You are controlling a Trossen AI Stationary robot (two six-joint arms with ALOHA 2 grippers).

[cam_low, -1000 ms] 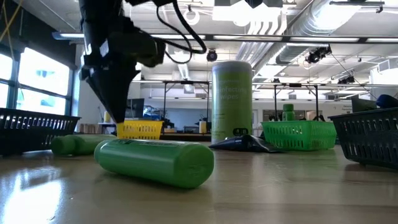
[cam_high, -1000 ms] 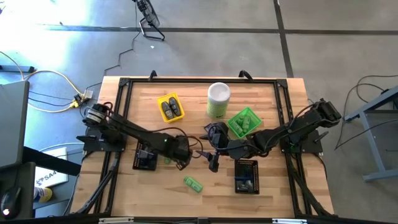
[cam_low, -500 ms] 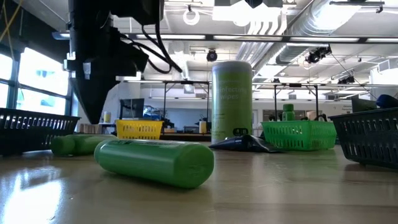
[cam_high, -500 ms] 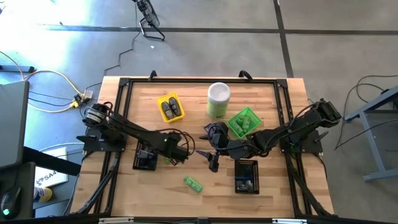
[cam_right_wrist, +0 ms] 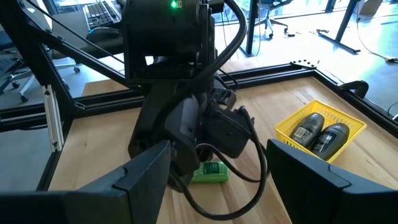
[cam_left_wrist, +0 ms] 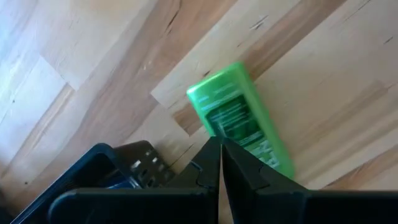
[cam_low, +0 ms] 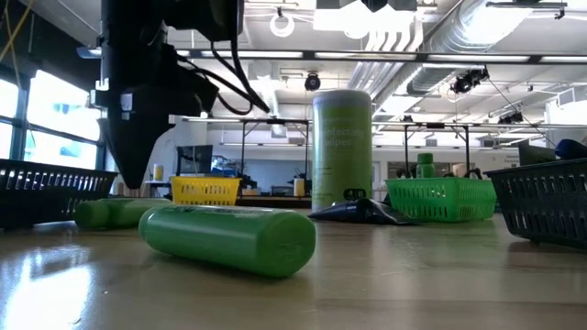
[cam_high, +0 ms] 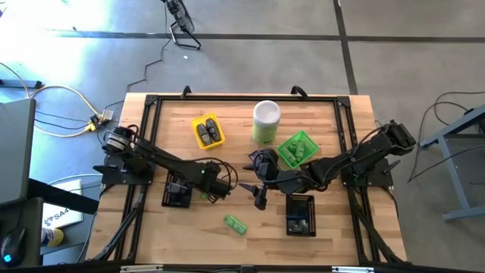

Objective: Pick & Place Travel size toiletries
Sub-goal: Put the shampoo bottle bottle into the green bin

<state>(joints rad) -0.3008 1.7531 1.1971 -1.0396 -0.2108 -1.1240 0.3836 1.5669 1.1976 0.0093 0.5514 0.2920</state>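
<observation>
Grey concrete floor point(cam_high: 250, 68), white ceiling ducts point(cam_low: 477, 37), bright windows point(cam_low: 37, 119), perhaps desks beyond.

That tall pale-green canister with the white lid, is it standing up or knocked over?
Standing up. From above, the tall canister shows its round white lid, and the table-level view shows it rising straight from the table.

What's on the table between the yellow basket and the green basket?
The tall pale-green canister with a white lid stands between the yellow basket and the green basket. The high view shows it best.
</observation>
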